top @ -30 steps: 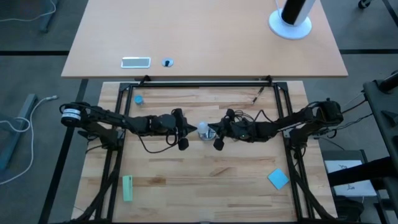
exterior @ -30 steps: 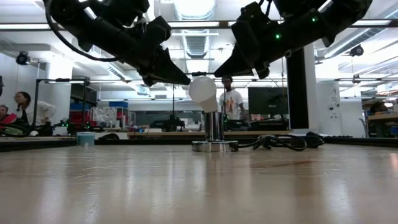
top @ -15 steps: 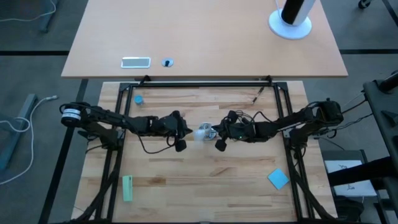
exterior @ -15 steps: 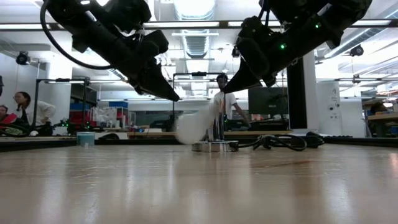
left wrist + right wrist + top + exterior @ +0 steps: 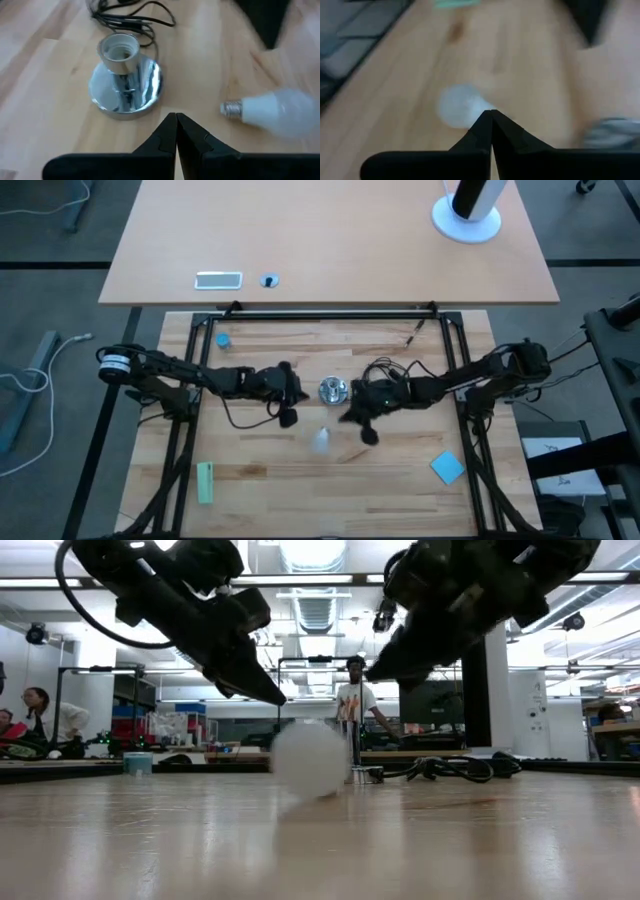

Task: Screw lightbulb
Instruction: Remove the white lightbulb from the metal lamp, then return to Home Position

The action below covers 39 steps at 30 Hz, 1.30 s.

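While lightbulb lies loose | socket empty | cord behind

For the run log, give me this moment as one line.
lightbulb: loose on table, on its side, out of socket | left gripper: shut, empty, near socket | right gripper: shut, empty, above bulb

You have open table around the lightbulb; the socket and both grippers stand just beyond it, on the far side.
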Available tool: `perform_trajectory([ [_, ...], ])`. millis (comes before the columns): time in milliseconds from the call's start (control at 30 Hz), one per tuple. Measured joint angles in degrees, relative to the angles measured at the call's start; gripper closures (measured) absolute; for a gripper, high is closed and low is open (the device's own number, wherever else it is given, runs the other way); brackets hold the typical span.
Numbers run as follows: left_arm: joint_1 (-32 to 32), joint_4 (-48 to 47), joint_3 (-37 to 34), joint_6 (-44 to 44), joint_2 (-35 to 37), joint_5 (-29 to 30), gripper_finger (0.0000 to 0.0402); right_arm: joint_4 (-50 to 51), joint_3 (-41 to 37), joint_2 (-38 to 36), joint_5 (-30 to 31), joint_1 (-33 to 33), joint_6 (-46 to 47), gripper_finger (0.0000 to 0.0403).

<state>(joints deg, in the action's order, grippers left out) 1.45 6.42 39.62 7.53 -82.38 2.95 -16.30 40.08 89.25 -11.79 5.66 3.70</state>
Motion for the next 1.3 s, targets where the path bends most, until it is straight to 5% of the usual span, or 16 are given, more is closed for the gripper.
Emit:
perform_trajectory([
  [233,0.00,0.22,0.00,1.89,0.00,-2.48,0.0401,1.11,-0.01,7.00,-3.49,-0.12,-0.37,0.0384],
  [533,0.00,0.29,0.00,2.65,-0.01,-3.99,0.0401,2.20,-0.01,8.10,0.15,-0.16,3.75,0.0368],
  [900,-0.23,3.72,0.08,3.57,0.84,-4.03,0.0401,7.69,-0.05,-4.35,6.99,-0.21,-0.90,0.0379],
  [1133,-4.52,7.58,-0.44,-4.14,9.49,-3.22,0.0401,8.78,-0.41,-15.24,5.39,1.23,-9.90,0.0376],
  [1300,-7.18,18.95,-7.87,-8.94,15.87,-0.78,0.0401,6.28,-5.41,-22.26,4.29,1.33,-13.54,0.0396],
])
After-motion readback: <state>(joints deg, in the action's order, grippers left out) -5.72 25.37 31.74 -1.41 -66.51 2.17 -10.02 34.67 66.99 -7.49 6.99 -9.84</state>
